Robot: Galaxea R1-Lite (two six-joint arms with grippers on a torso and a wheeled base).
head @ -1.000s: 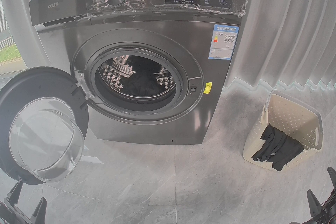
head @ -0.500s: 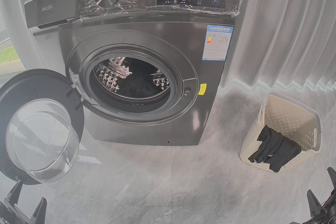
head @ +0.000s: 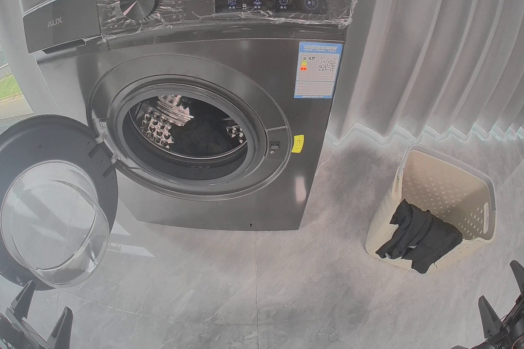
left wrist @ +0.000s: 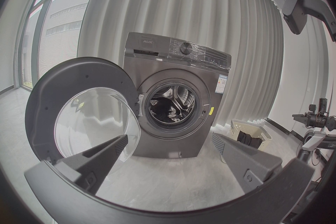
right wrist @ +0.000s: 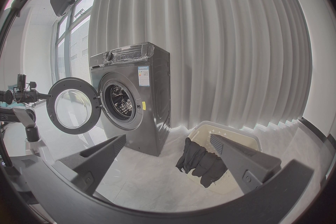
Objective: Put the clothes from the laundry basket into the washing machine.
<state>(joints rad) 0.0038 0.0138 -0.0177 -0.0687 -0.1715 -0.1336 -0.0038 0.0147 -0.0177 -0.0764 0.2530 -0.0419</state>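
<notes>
Head view
Washing machine (head: 180,55): it stands on the grey floor (head: 262,284), in front of a white curtain (head: 436,28).
Door (head: 54,137): swung wide open to the robot's left side.
Drum (head: 164,121): open, with a dark cloth (head: 202,134) lying inside.
Laundry basket (head: 486,192): on the floor at the right of the machine, apart from it and near the curtain.
Black clothes (head: 417,235): in the basket, hanging over its near rim.
Left gripper (head: 49,298): low at the left edge, under the door, fingers spread apart, holding nothing.
Right gripper (head: 498,282): low at the right edge, near the basket but not touching it, fingers spread apart, holding nothing.

Left wrist view
Left gripper (left wrist: 169,137): wide open and empty, facing the washing machine (left wrist: 168,70).
Door (left wrist: 70,74): near the gripper, no contact.
Laundry basket (left wrist: 250,127): farther off beside the machine, black clothes (left wrist: 246,139) in it.

Right wrist view
Right gripper (right wrist: 168,137): wide open and empty.
Laundry basket (right wrist: 227,126): on the floor ahead of the gripper.
Black clothes (right wrist: 201,163): draped over the rim toward the gripper, not touched.
Washing machine (right wrist: 154,95): beyond, its door (right wrist: 52,109) open.
</notes>
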